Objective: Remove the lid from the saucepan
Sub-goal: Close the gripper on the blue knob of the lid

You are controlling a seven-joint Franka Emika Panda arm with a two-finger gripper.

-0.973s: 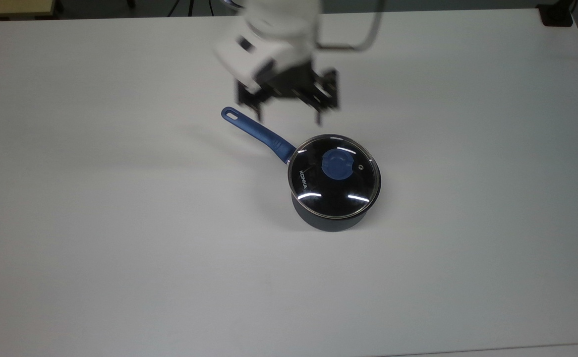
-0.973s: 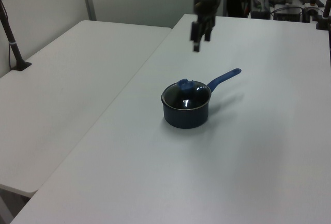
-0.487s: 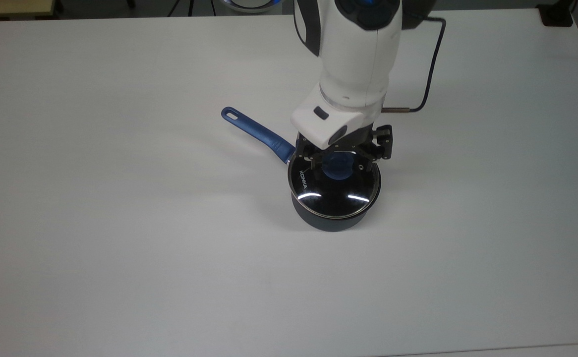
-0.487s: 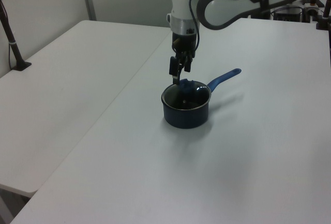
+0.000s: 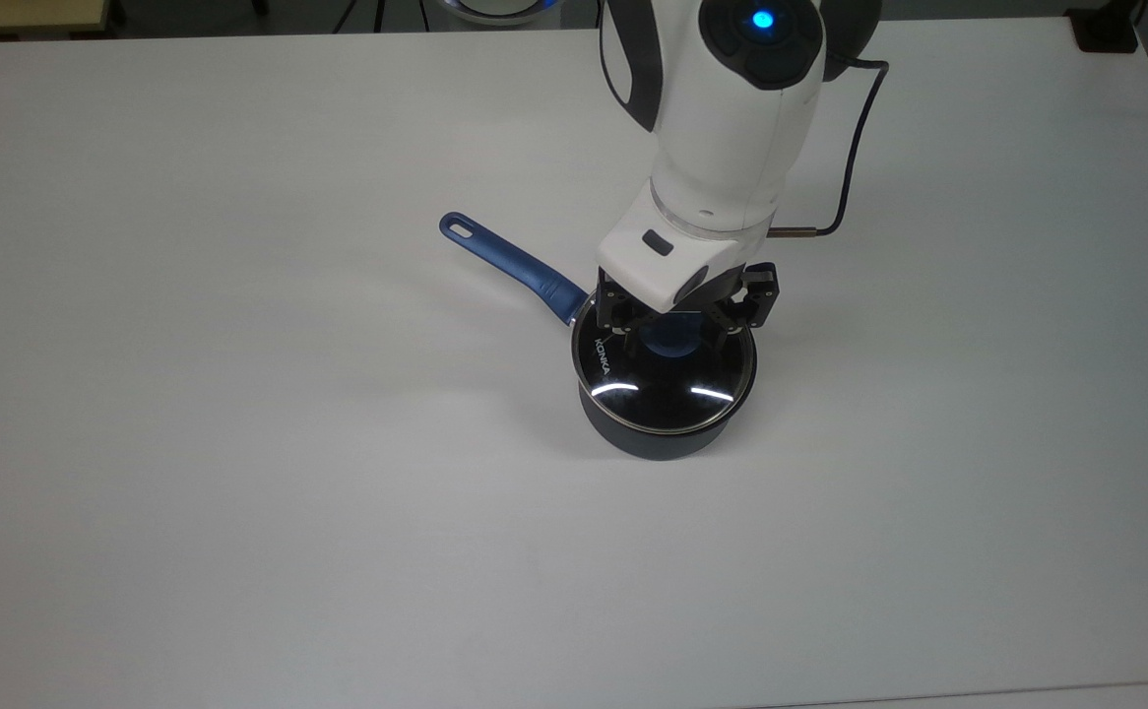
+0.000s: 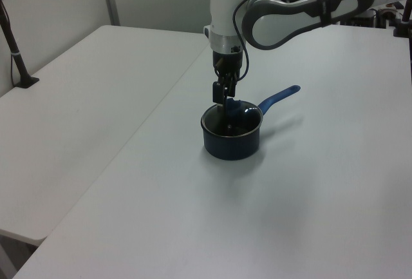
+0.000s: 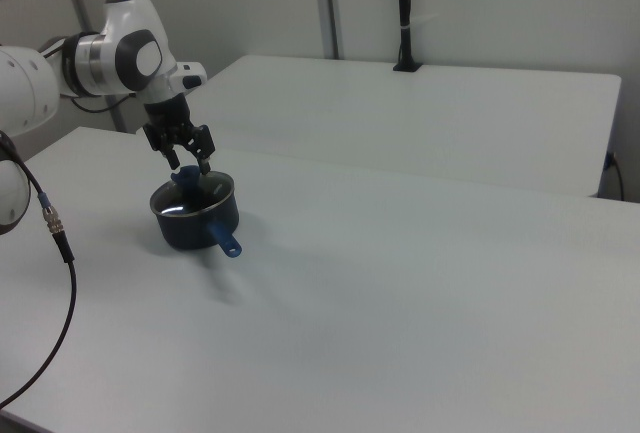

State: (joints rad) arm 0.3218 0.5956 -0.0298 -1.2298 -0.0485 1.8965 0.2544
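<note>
A plain white surface (image 5: 239, 492) fills the frame, bare across the lower half of the top view. Just right of centre sits the saucepan (image 5: 661, 433), its blue handle (image 5: 510, 261) running up and to the top view's left. The lid (image 5: 664, 369) lies flat and seated on the rim, and closing on the knob has only just begun: finishing that and lifting both remain. Behind it the gripper (image 5: 679, 330) hangs low over the lid's far half, fingers (image 5: 619, 313) spread apart, one on each side of the blue knob (image 5: 670, 340). Whether they touch it I cannot tell; in the right view they appear just above. The arm rises toward the upper edge.
</note>
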